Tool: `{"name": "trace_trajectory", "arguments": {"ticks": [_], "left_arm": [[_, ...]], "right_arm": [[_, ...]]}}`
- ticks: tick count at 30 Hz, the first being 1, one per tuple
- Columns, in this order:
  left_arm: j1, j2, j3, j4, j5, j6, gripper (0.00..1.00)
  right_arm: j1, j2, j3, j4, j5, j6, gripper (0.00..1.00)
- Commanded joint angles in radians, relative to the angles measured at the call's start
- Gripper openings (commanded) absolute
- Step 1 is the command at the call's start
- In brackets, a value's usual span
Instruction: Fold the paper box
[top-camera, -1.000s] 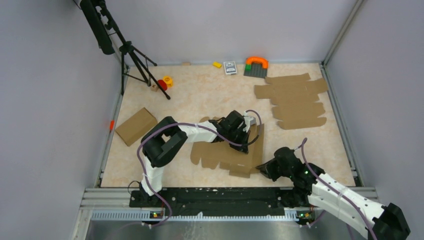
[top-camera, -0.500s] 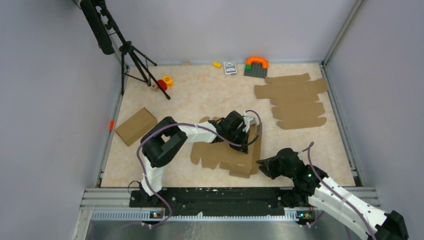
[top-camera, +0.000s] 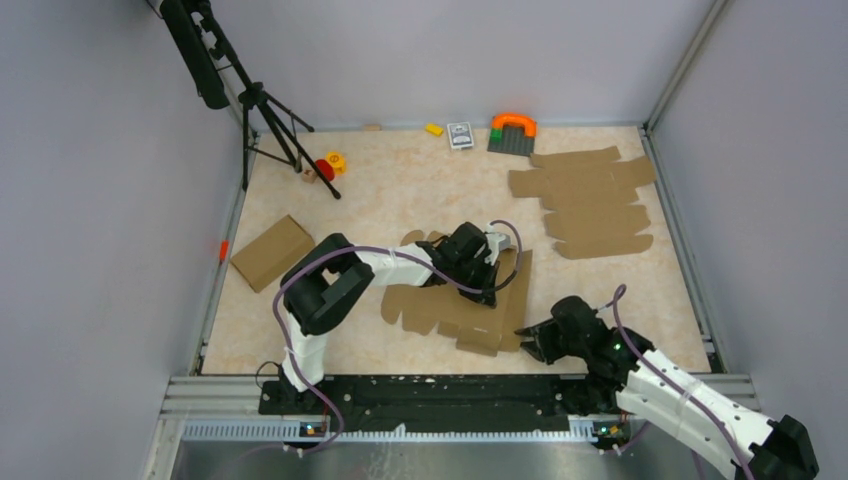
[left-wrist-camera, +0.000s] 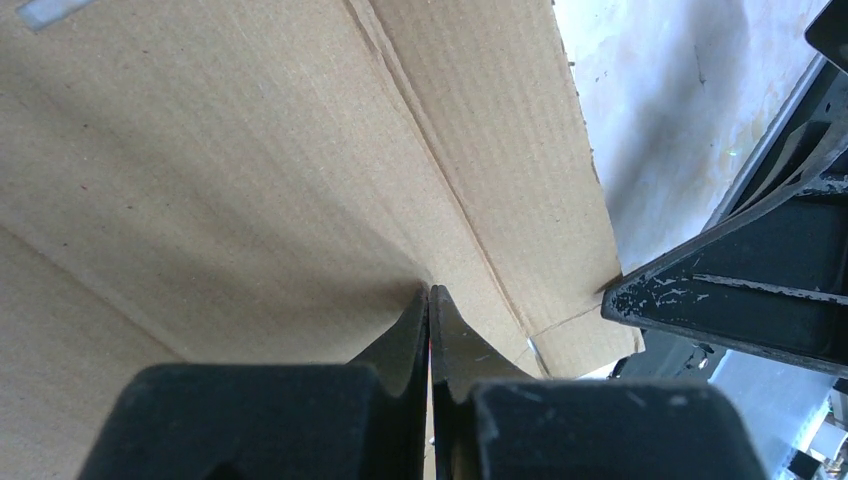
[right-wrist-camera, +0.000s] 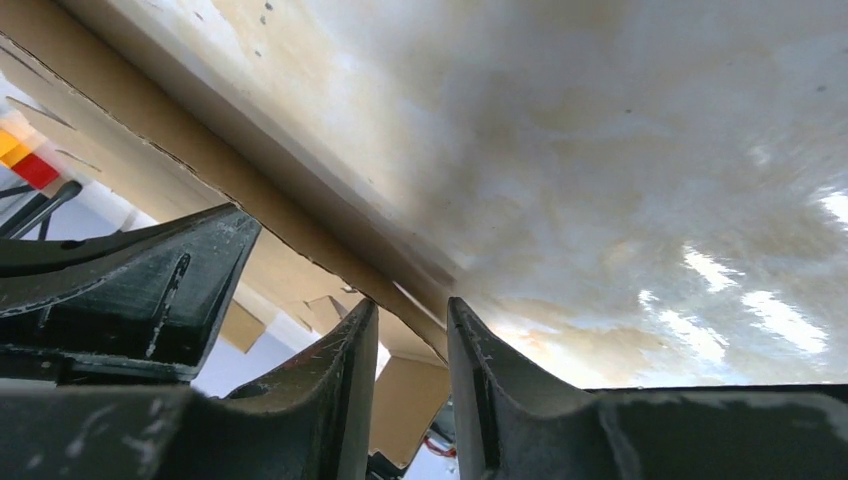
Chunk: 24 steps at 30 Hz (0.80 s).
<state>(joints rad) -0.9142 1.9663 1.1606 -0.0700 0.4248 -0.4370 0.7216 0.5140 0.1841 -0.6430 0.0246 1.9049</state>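
The paper box (top-camera: 440, 305) is a brown die-cut cardboard sheet lying mid-table, its right panel tilted up. My left gripper (top-camera: 488, 284) is shut, empty, and its tips press down on the sheet near the crease of that panel. In the left wrist view the closed fingertips (left-wrist-camera: 429, 292) rest on the cardboard (left-wrist-camera: 250, 180). My right gripper (top-camera: 528, 336) is at the sheet's near right corner, low on the table. In the right wrist view its fingers (right-wrist-camera: 408, 312) stand a narrow gap apart, with the cardboard's edge (right-wrist-camera: 250, 195) running up to the gap.
A pile of similar cardboard sheets (top-camera: 590, 198) lies at the back right. A folded brown box (top-camera: 272, 252) sits at the left. A tripod (top-camera: 262, 105), small red and yellow toys (top-camera: 328, 165), a card deck (top-camera: 460, 135) and an orange-topped brick (top-camera: 512, 130) line the back.
The right arm has shifted slightly toward the near edge, its gripper staying at the sheet's near right corner. The raised right panel leans a little further outward. The left gripper has hardly moved.
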Motion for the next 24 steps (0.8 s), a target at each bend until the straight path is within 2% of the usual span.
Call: {"name": "trace_trajectory", "arguments": {"ticks": [1, 3, 9, 13, 21, 24], "left_arm": [[-0.006, -0.013, -0.042, -0.057, -0.025, 0.012, 0.0], [-0.006, -0.016, -0.046, -0.057, -0.025, 0.012, 0.0], [-0.006, -0.022, -0.053, -0.049, -0.02, 0.009, 0.0], [-0.006, -0.032, -0.06, -0.045, -0.019, 0.009, 0.0], [-0.006, -0.124, -0.128, 0.025, 0.012, 0.032, 0.0], [-0.008, -0.129, -0.128, 0.028, 0.035, 0.043, 0.05]], "right_arm": [[-0.011, 0.002, -0.005, 0.06, -0.02, 0.058, 0.31], [-0.014, 0.008, -0.004, 0.076, -0.045, 0.077, 0.3], [-0.017, 0.001, -0.023, 0.112, -0.051, 0.135, 0.18], [-0.023, -0.017, -0.041, 0.109, -0.049, 0.179, 0.22], [-0.024, -0.095, -0.091, 0.118, -0.028, 0.258, 0.18], [-0.024, -0.095, -0.088, 0.122, -0.028, 0.261, 0.22]]}}
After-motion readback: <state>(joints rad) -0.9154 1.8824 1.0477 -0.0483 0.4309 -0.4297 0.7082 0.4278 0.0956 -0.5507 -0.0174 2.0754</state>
